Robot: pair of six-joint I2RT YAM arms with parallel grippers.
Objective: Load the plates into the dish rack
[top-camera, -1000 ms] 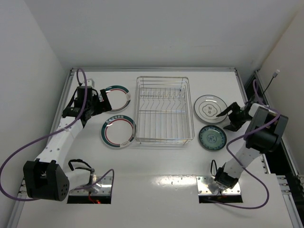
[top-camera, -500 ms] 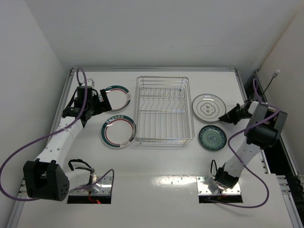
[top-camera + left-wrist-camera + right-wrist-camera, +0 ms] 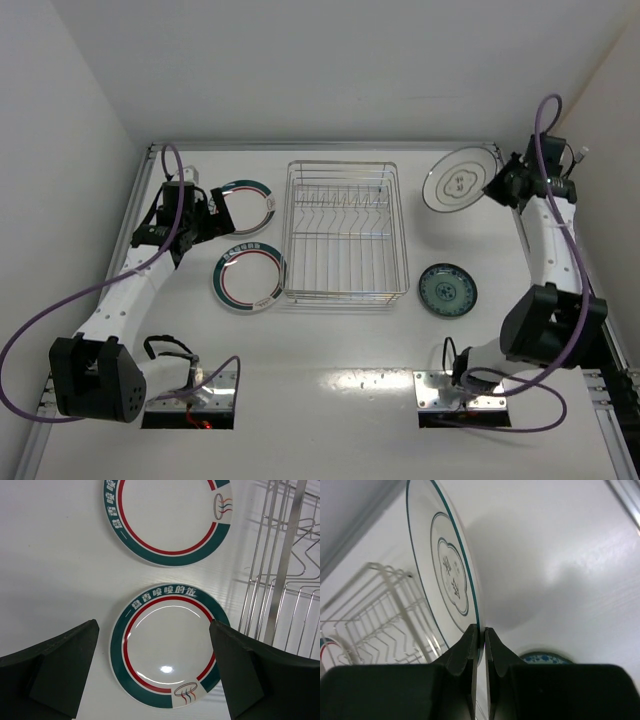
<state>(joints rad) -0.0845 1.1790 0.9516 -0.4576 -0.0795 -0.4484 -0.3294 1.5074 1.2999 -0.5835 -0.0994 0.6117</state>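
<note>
Nearest on the white tabletop (image 3: 330,340), to the right of the dish rack (image 3: 345,293): the teal-blue plate (image 3: 447,290), flat, just beside the near right corner of the rack and apart from it. On the opposite side, at the near left corner, one green-rimmed plate (image 3: 249,277), flat also, its edge very close to the wire wall; not possible to tell if touching. In the middle, the rack itself, with a row of upright tines. Farther back on the left, the second green-rimmed plate (image 3: 252,203), flat, apart from the first one. Above its left edge, the left jaws, spread wide and gripping nothing. From the left wrist, two dark fingers (image 3: 55,670) at both sides of a green-rimmed plate below, not in contact with it. Farthest, past the far right corner of the rack, the whitish-grey plate (image 3: 455,181), up off the tabletop and tilted steeply. Right jaws closed tight on its rim, one finger on each face of the plate.
</note>
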